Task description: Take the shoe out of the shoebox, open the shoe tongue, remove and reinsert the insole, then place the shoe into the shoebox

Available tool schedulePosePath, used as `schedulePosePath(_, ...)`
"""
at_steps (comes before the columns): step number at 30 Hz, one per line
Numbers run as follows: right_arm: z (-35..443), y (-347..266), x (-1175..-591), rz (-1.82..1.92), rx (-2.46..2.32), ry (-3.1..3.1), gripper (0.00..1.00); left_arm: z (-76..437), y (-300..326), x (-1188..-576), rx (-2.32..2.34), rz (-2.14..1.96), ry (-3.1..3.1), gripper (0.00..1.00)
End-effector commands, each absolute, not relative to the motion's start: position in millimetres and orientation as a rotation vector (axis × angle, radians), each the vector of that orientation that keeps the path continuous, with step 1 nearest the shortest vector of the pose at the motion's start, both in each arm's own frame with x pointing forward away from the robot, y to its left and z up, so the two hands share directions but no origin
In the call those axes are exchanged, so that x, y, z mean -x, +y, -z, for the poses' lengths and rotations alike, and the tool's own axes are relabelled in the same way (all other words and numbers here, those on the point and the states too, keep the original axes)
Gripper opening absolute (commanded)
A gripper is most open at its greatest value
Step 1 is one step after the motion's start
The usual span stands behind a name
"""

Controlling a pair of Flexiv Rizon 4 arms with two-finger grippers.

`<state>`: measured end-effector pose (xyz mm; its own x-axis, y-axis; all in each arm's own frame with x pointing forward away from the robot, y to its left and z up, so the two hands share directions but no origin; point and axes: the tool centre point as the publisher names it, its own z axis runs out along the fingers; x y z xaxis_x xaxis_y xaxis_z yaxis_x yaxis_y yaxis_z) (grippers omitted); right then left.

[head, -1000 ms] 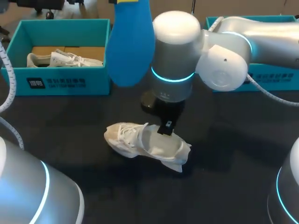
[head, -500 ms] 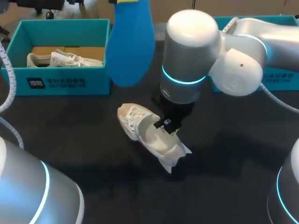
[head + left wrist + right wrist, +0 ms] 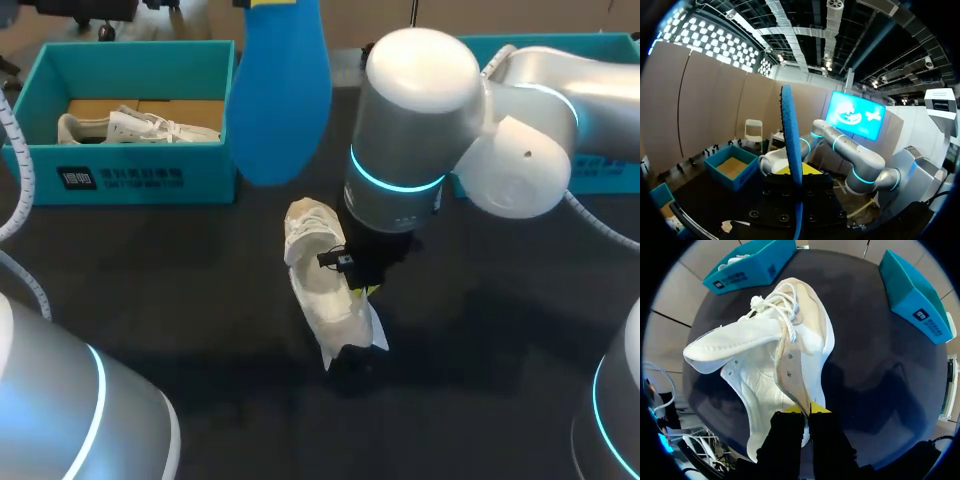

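Note:
A white lace-up shoe (image 3: 322, 283) is held just above the dark table (image 3: 150, 300) with its toe pointing toward the far side. My right gripper (image 3: 807, 411) is shut on the edge of the shoe's side wall (image 3: 792, 382) near the heel, and the tongue (image 3: 735, 347) is folded out to one side. In the head view the right gripper (image 3: 362, 288) sits at the shoe's right side. A blue insole (image 3: 280, 90) hangs high above the table, and my left gripper (image 3: 792, 172) is shut on the insole (image 3: 791, 145), seen edge-on between the fingers.
A teal shoebox (image 3: 120, 180) at the back left holds another white shoe (image 3: 135, 127). A second teal shoebox (image 3: 600, 165) stands at the back right behind my right arm. Both shoeboxes (image 3: 752, 262) (image 3: 915, 290) lie ahead of the right gripper.
My right gripper has turned the shoe about a quarter turn, swinging its toe from the left toward the far side. The insole has stayed in place.

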<state>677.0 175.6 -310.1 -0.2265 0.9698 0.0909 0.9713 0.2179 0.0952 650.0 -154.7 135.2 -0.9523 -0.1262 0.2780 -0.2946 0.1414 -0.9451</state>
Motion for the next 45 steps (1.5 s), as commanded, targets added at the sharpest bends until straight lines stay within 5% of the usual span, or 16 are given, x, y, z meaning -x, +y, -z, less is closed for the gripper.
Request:
schedulePosePath(1, 324.4, 176.9, -671.7, 0.257, 1.945, -2.432, 0.00, -135.6, -155.5, -650.3, -0.422, -1.928, -2.273, 0.00)
schedulePosePath(25, 370.3, 154.2, -655.9, 0.355, 2.008, -2.268, 0.00, -135.6, -155.5, -650.3, -0.422, -1.928, -2.273, 0.00)
schedulePosePath(26, 372.3, 153.4, -656.0, 0.364, 2.002, -2.267, 0.08, -135.6, -155.5, -650.3, -0.422, -1.928, -2.273, 0.00)
schedulePosePath(29, 373.4, 152.3, -656.5, 0.369, 1.998, -2.267, 0.54, -135.6, -155.5, -650.3, -0.422, -1.928, -2.273, 0.00)
schedulePosePath(30, 371.9, 151.9, -656.9, 0.371, 1.997, -2.267, 0.99, -135.6, -155.5, -650.3, -0.422, -1.928, -2.273, 0.00)
schedulePosePath(45, 283.1, 126.8, -654.3, 0.652, 1.896, -2.383, 1.00, -135.6, -155.5, -650.3, -0.422, -1.928, -2.273, 0.00)
